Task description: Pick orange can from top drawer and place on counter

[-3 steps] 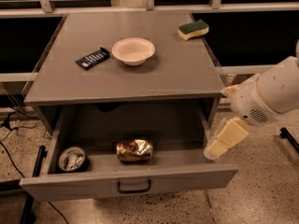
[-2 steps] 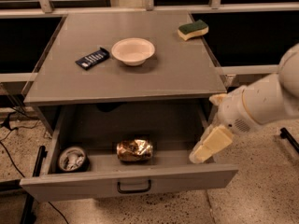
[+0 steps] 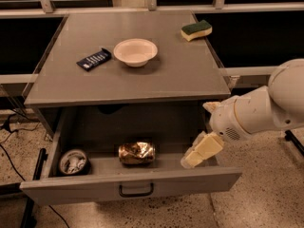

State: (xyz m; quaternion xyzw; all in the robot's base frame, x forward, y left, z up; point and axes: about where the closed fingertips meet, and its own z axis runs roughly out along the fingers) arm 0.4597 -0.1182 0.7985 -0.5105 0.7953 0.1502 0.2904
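Observation:
The orange can [image 3: 137, 153] lies on its side in the middle of the open top drawer [image 3: 71, 189], just behind the front panel with its dark pull handle [image 3: 136, 191]. My gripper [image 3: 190, 159] hangs on the white arm at the right end of the drawer, over its inside, about a can's length to the right of the can and not touching it. The grey counter [image 3: 180, 75] is the cabinet top above the drawer.
On the counter stand a white bowl [image 3: 135, 51], a dark flat packet [image 3: 94, 59] to its left, and a yellow-green sponge [image 3: 196, 30] at the back right corner. A round dark container [image 3: 73, 161] with whitish contents sits in the drawer's left end. Speckled floor surrounds the cabinet.
My arm has moved left and the gripper has come in over the right end of the drawer, closer to the can. The can and the counter items have not moved.

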